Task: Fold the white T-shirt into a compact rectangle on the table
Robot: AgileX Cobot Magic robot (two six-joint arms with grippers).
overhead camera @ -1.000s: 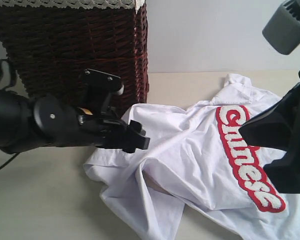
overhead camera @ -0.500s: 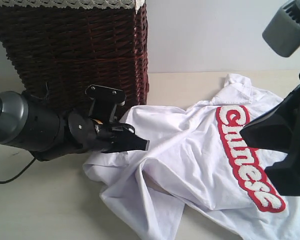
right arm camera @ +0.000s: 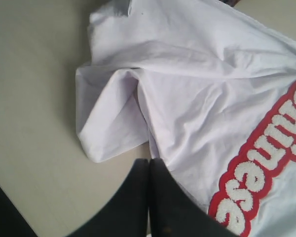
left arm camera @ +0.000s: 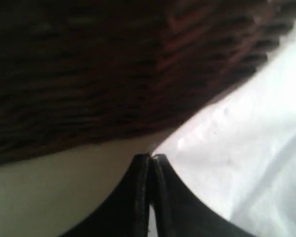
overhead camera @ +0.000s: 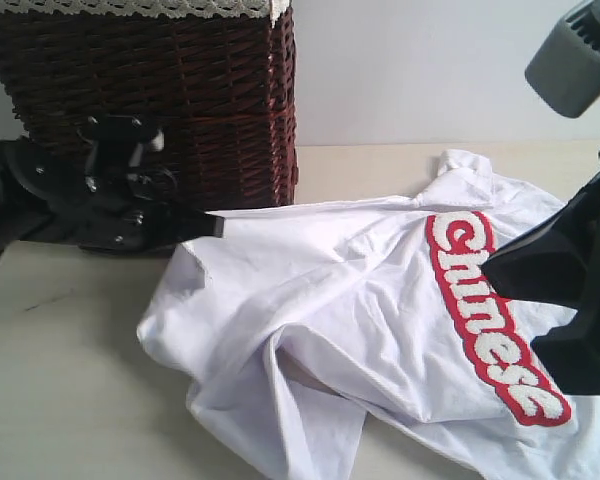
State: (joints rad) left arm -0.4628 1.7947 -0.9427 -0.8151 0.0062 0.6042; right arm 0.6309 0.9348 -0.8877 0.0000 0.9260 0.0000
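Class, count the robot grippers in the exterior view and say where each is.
2. The left gripper, by the wicker basket, pinches the white T-shirt's edge; the right gripper hangs over the lettering. None seem hidden.

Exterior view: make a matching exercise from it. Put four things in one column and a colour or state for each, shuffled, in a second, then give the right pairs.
Column one
1. white T-shirt
2. basket
3. left gripper
4. lettering

Column two
A. white fill with a red outline
B. crumpled and unfolded on the table
C. dark brown weave with lace trim along the top
D. shut on the shirt's edge, close to the basket

Pairs: 1-B, 2-C, 3-D, 4-A
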